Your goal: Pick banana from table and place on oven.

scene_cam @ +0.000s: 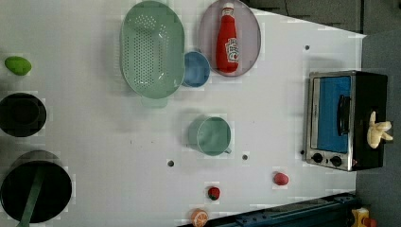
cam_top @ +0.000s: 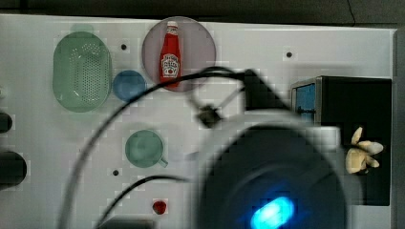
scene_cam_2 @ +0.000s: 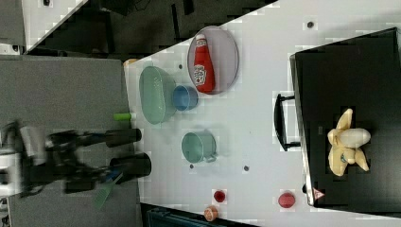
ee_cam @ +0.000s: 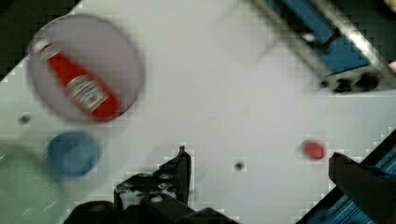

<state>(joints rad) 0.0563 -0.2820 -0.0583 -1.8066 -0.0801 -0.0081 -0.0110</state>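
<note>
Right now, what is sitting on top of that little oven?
The banana, a pale lumpy bunch, lies on the oven's black top, toward the knob end. Nothing else rests there. In the top view the arm covers part of that top.

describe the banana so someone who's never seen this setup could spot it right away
Find the toaster oven at the left view's right edge of the white table. The banana lies on its black top, a small pale cream-yellow lump with stubby prongs. Nothing else sits up there, and the other small pieces on the table are red, orange or green.
</note>
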